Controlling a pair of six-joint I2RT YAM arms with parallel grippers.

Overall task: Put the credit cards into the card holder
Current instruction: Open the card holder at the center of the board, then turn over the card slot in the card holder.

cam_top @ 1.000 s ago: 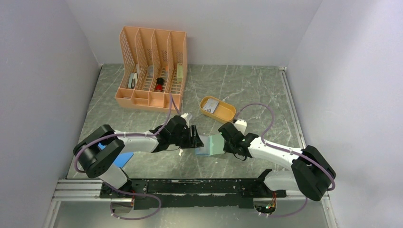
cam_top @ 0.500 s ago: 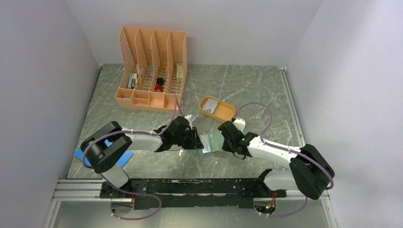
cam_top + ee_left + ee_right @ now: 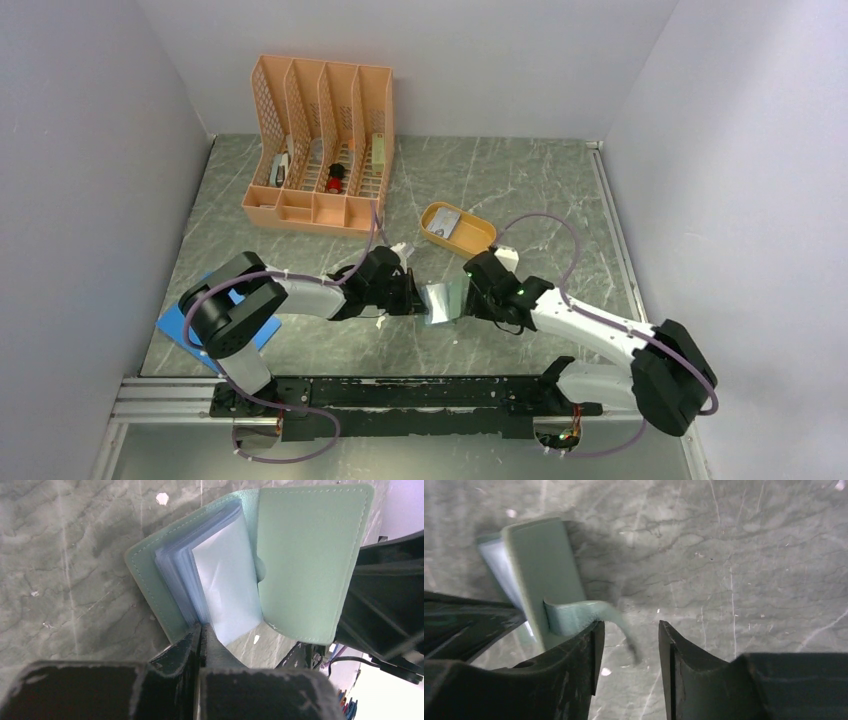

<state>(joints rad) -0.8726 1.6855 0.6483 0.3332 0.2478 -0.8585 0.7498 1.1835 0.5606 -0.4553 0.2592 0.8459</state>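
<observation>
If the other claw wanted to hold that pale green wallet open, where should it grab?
Probably the open cover of the pale green folding card holder, at its outer edge, approached from the right. That flap is thin, flat and free, while the shut left gripper pinches the edge by the clear sleeves.

Orange slotted file organizer (image 3: 320, 150) at the marbled table's (image 3: 520, 175) back, orange oval tray (image 3: 481, 241) nearby, blue sheet (image 3: 176, 322) near-left.

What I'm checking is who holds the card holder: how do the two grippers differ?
The left gripper is shut, clamping an edge of the card holder; the right gripper stands open. The left gripper holds the card holder; the right gripper has only its strap loose between the jaws. Both are black and meet there.
</observation>
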